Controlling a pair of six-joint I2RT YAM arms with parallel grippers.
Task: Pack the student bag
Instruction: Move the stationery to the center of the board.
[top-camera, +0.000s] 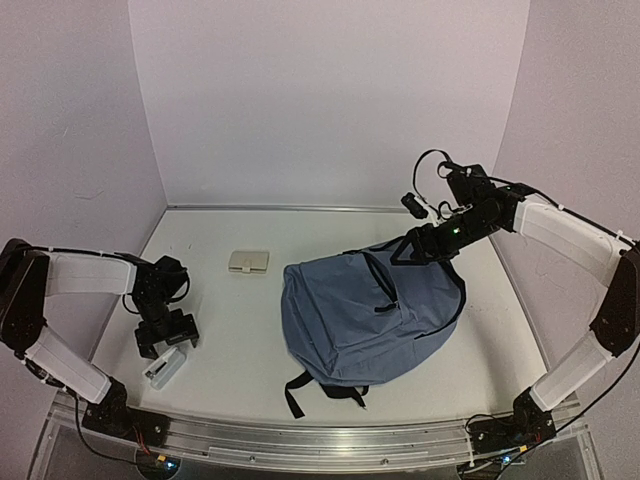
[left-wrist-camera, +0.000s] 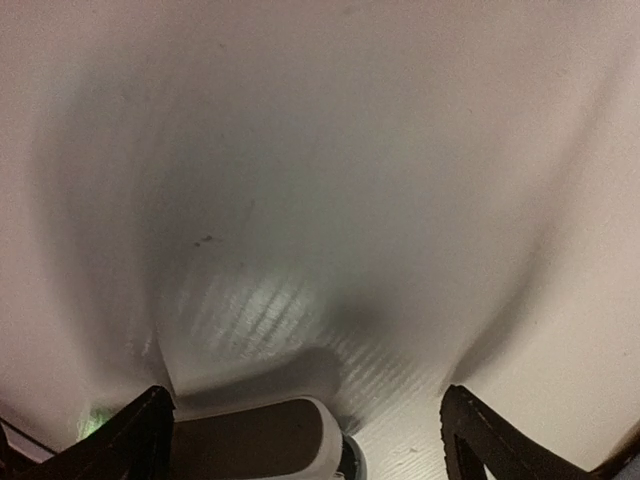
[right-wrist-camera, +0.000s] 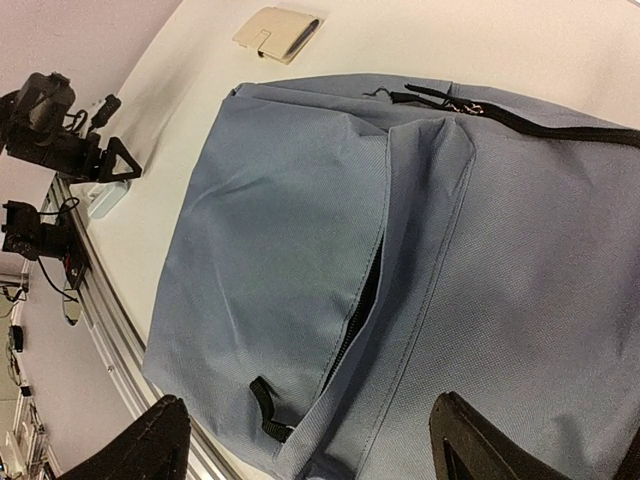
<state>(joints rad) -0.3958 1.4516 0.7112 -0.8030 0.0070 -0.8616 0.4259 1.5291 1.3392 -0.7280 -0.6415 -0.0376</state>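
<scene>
My right end effector (right-wrist-camera: 307, 402) hangs over the student bag (right-wrist-camera: 400, 250) with its fingers spread wide and nothing between them. The slate-blue fabric fills a little over half of my right wrist view directly below the fingers. From the overhead camera, this end effector (top-camera: 422, 245) sits at the bag's far upper corner, by the black zipper line. I cannot tell whether it touches the cloth. The bag (top-camera: 375, 315) lies flat on the table (top-camera: 240, 320), spreading from under the end effector towards the arm bases. Its black straps (top-camera: 320, 390) trail off the near end. The curved front pocket (right-wrist-camera: 355, 310) gapes open along its zipper, just ahead of my right fingers.

My left end effector (left-wrist-camera: 307, 395) is also wide open and holds nothing. Its tips point down at the table, well apart from the bag. A small white rounded object with a dark face (left-wrist-camera: 265, 430) lies in the gap between the fingers, closer to one of them. On the overhead view, that object (top-camera: 165, 370) shows just on the near side of the left end effector (top-camera: 165, 338). A flat beige case (top-camera: 248, 262) rests further out on the table, between the two end effectors and beside the bag's far corner.
</scene>
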